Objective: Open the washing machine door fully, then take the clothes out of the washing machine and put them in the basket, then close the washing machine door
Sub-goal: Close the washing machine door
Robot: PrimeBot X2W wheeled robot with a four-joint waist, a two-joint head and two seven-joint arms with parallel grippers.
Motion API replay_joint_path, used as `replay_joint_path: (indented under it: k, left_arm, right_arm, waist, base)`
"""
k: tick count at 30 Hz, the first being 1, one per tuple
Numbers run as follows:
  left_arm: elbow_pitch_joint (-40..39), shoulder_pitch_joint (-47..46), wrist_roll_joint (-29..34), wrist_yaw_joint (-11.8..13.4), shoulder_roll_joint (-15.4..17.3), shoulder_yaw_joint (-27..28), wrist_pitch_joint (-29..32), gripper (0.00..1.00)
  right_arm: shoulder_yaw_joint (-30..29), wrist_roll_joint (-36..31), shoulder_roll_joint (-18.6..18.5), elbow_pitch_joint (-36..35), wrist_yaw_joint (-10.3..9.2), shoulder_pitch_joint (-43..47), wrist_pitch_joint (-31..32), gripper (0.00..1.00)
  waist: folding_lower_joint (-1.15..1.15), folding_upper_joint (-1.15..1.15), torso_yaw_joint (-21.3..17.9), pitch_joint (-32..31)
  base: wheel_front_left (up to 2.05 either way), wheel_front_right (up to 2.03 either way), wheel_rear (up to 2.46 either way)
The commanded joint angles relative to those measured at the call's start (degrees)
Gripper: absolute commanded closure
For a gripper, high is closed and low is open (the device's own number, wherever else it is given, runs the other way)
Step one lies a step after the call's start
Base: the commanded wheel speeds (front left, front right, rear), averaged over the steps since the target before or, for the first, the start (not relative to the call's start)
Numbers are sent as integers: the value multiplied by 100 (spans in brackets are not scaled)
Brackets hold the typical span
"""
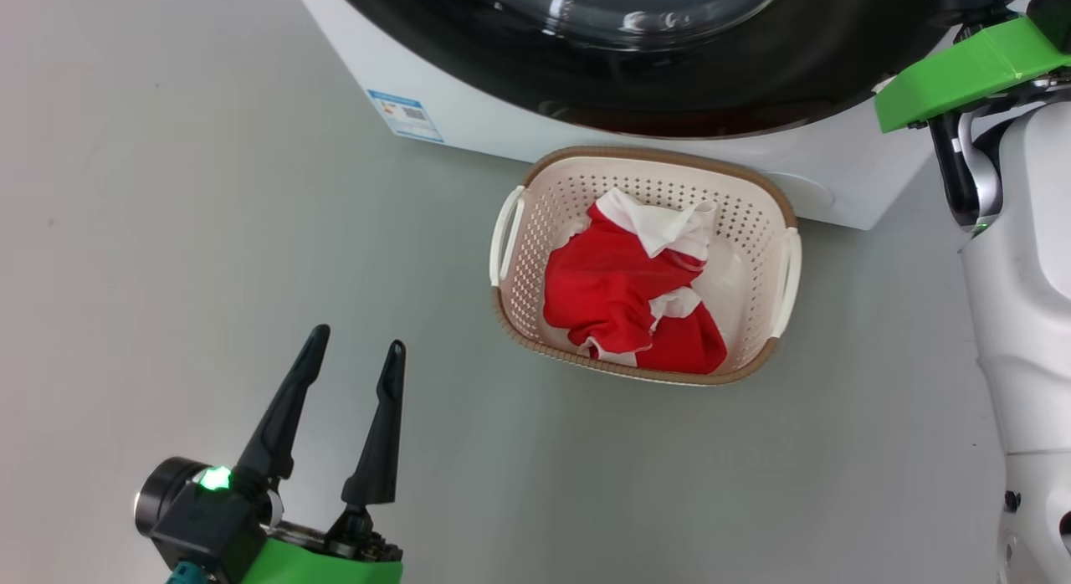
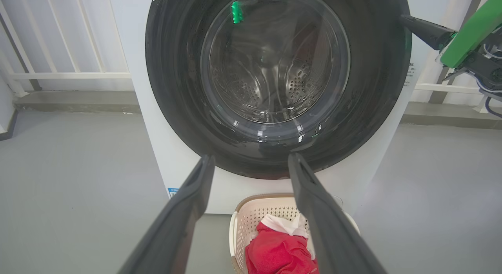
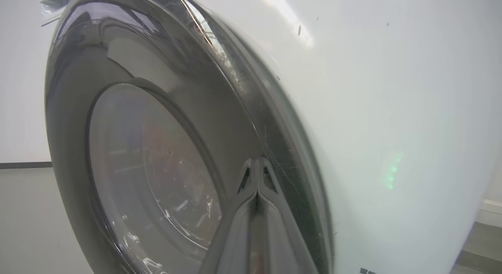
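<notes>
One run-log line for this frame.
clothes: in basket | door: against washer | left tool: open, empty | right tool: shut, tips at door rim

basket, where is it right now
In the head view the basket sits on the grey floor right of centre, at the foot of the washing machine below its door, red clothes inside.
</notes>
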Motion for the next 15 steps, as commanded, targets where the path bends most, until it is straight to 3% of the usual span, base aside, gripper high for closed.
replay_joint_path:
  k: [1,2,3,15]
  left_arm:
    - [-92,-131,58,-15,54,235,-51,0]
    - [-82,-138,61,-12,54,240,-51,0]
    - [-74,-146,48,-6,54,245,-51,0]
    - [65,-228,-202,86,53,332,-51,0]
  right_arm:
    - [178,116,103,-245,-53,31,-12,81]
    - [247,184,117,-305,-53,88,-12,55]
    - [316,248,128,-375,-53,155,-12,0]
    - [956,739,100,-1118,-53,1191,-12,0]
  waist:
    - [0,0,-97,-63]
    - [0,0,-131,-80]
    - [0,0,-171,-96]
    - [0,0,-858,-371]
  base:
    - [0,0,0]
    - [0,0,0]
    - [0,0,0]
    - [0,0,0]
